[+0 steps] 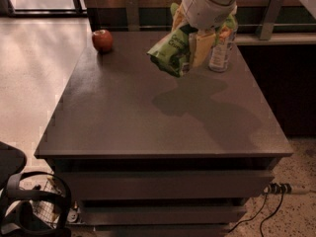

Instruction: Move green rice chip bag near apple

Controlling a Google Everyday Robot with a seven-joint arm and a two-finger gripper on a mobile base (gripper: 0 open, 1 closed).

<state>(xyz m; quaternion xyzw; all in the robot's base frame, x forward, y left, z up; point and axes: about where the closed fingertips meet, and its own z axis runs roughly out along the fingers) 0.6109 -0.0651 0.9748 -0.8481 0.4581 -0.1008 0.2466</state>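
Gripper (196, 47) clamped on green rice chip bag (170, 53), bag held in the air above table (148, 127), well apart from apple (102, 40) at the far corner; carry-over and set-down not yet done.

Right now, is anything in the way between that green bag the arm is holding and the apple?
Nothing visible. The gripper holds the green rice chip bag above the table, and only bare surface lies between it and the apple at the far corner. The water bottle stands on the bag's other side.
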